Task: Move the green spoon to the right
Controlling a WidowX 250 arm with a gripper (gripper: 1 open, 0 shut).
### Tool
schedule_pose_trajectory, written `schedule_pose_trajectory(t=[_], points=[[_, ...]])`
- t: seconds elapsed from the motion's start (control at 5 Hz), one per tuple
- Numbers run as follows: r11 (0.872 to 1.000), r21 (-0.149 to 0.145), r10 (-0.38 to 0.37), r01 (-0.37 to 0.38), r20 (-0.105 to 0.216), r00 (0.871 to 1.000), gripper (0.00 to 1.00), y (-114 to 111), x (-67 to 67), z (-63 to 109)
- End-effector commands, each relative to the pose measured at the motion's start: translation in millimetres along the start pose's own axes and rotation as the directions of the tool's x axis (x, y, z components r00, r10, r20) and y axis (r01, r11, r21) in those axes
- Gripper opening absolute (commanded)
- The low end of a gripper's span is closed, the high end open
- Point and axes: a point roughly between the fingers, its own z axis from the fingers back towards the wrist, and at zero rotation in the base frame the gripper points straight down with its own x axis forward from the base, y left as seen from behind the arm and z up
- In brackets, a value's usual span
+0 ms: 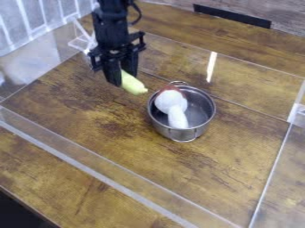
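1. The gripper (118, 69) is pinching the green spoon (131, 84) by its middle, so the handle's dangling below it.
2. It's hanging clear of the tabletop (84, 125), probably for carrying right past the steel bowl (183, 113).

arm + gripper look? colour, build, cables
One arm, all black, slim, coming in from the top edge. The gripper is black too: a blocky body with narrow dark fingers. A black cable loops near the top edge. No markings legible at this resolution.

A slim, all-black arm (111, 22) ends in a black end effector (116, 69) with narrow prong-like fingers (103, 71).
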Motion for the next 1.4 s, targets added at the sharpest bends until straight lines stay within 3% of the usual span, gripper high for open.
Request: schedule_pose_trajectory(t=[0.0, 0.4, 0.8, 1.2], points=[[0.995, -0.091, -0.043, 0.047, 0.051, 0.998, 0.00, -2, -8.3, 37.9], [0.992, -0.117, 0.048, -0.036, 0.099, 0.994, 0.00, -2, 0.7, 48.0], [0.986, -0.147, 0.099, -0.077, 0.151, 0.984, 0.00, -7, -23.1, 51.0], [0.979, -0.177, 0.136, -0.102, 0.193, 0.972, 0.00, -16, -19.7, 72.9]])
